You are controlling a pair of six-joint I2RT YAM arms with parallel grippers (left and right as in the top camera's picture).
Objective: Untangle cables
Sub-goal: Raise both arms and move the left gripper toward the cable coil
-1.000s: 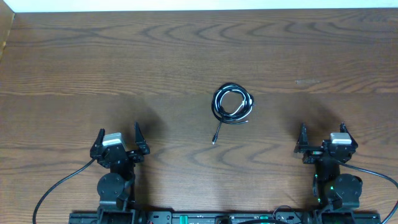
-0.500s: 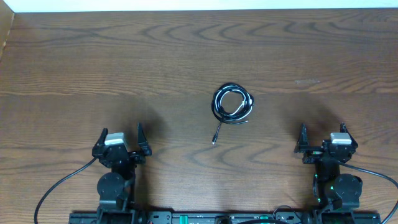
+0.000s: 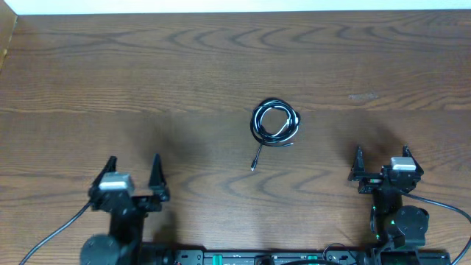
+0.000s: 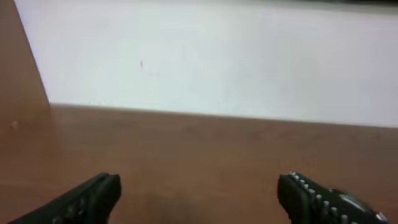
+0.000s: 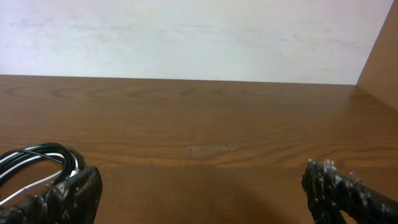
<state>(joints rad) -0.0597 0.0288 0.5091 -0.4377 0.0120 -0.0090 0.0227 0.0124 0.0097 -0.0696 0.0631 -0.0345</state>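
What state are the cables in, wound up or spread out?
Wound up: the thin black and white cables lie in one coil on the brown wooden table, one plug end trailing.

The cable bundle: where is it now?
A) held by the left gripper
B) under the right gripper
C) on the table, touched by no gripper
C: the cable bundle lies on the table, apart from the left gripper and the right gripper, both open.

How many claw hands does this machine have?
2. The left gripper is at the front left of the table, the right gripper at the front right; both open and empty, apart from the cables in the middle. None seem hidden.
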